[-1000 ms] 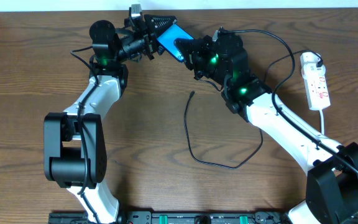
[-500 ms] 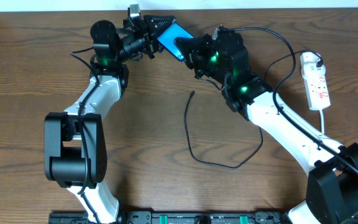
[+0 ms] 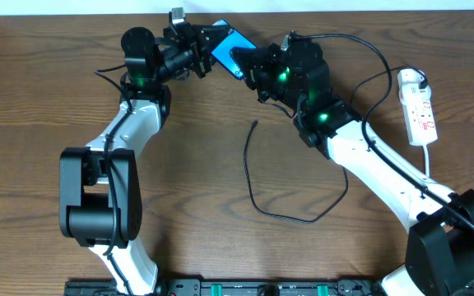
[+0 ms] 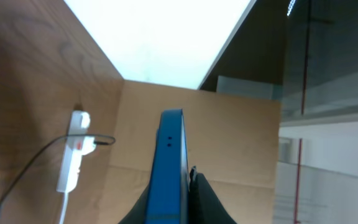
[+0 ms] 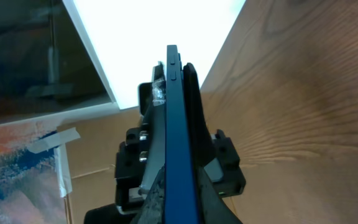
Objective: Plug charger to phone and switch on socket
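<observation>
The phone [image 3: 227, 43], blue with a black edge, hangs above the table's far edge with both grippers on it. My left gripper [image 3: 211, 41] is shut on its left end, and in the left wrist view the phone [image 4: 170, 162] stands edge-on between the gripper's [image 4: 174, 199] jaws. My right gripper [image 3: 243, 66] is shut on its right end, where the phone [image 5: 176, 118] also shows edge-on. The charger's plug tip [image 3: 255, 124] lies free on the table, and its thin black cable [image 3: 257, 201] loops below. The white socket [image 3: 419, 107] lies at the far right.
A white cord [image 3: 429, 160] leaves the socket's near end, and a black cable [image 3: 369, 49] arcs above the right arm. The socket [image 4: 73, 155] also appears in the left wrist view. A white surface lies beyond the table's far edge.
The left gripper's jaws have closed onto the phone's left end. The phone has shifted slightly up and left. The right gripper keeps its hold.
</observation>
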You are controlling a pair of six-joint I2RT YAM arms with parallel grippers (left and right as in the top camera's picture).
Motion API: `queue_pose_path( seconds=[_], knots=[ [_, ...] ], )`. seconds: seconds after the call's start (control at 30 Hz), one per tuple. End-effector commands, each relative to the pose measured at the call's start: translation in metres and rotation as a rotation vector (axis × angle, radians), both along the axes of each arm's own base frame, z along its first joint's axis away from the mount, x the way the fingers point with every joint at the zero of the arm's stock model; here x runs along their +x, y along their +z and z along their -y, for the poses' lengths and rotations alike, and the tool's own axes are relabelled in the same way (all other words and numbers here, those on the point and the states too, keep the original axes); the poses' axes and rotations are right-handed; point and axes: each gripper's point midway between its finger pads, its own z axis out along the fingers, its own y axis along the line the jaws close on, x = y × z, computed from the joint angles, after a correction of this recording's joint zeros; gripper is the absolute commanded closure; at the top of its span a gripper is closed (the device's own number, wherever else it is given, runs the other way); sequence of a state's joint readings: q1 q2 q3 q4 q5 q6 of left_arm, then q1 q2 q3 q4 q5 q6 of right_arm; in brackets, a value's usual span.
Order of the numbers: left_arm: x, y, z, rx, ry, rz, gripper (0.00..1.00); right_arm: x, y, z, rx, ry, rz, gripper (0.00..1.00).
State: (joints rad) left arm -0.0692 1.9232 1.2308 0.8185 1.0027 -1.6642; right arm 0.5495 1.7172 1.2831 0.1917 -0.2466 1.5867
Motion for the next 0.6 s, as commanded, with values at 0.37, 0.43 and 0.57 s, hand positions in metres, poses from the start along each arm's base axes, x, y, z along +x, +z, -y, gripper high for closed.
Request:
queue_pose_path(
  seconds=[0.37, 0.43, 0.57],
  knots=[
    [0.0102, 0.0164, -0.0122, 0.009, 0.070, 0.077, 0.93, -0.0067, -0.0142, -0.0038, -0.036, 0.027, -0.028, 0.81],
    [0.0102, 0.0164, -0.0123, 0.009, 0.070, 0.077, 0.93, -0.0069, -0.0150, -0.0037, -0.038, 0.027, -0.032, 0.76],
    [0.0101, 0.0164, -0.0123, 0.009, 0.069, 0.077, 0.93, -0.0064, -0.0187, -0.0014, -0.048, 0.020, -0.044, 0.73]
  ],
)
